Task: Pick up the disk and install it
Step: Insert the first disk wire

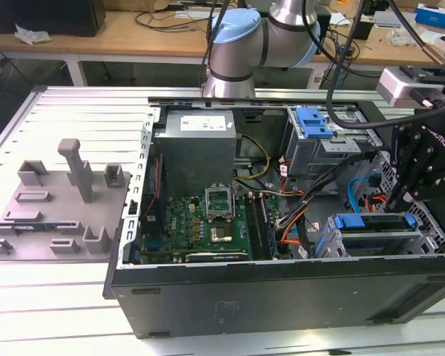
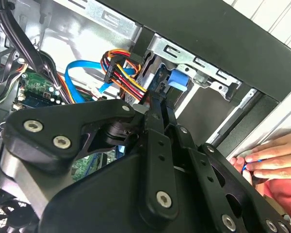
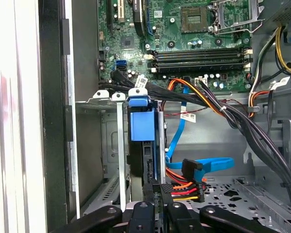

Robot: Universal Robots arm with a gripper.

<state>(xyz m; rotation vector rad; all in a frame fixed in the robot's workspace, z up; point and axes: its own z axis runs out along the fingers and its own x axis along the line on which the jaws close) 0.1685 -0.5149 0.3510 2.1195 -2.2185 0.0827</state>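
1. While the arm hangs over the open case point(image 1: 282, 297), the disk point(image 1: 372, 226) sits in the lower drive cage point(image 1: 328, 243), at the near corner on the exterior view's right. It's not on the table and not in the air.
2. In the first wrist view you see it edge-on, standing between the cage walls with its blue bracket showing. It looks slid in along the rails. I can't tell if it's fully seated.
3. The gripper point(image 2: 163, 99) is right at the disk's exposed end. The claw reads clenched: the fingers point(image 2: 155, 124) are drawn close together with nothing visible between them. The tips are at the bracket, but I can't tell whether they press it or just sit beside it.
4. My read on why: a closed claw is a narrow pusher. It fits the slot between the cage wall and the power cable bundle point(image 3: 184, 187) just beside the disk.
5. That bundle and the blue data cable point(image 3: 211, 165) hang loose next to the bay. As far as you can see, they aren't plugged into the disk, which leaves the slot free.
6. A person's hand point(image 2: 266, 162) is over the table beside the case, holding something small and blue. Mind it.
7. The power supply point(image 1: 196, 141) and the far blue latch point(image 1: 314, 122) are well apart from the gripper.
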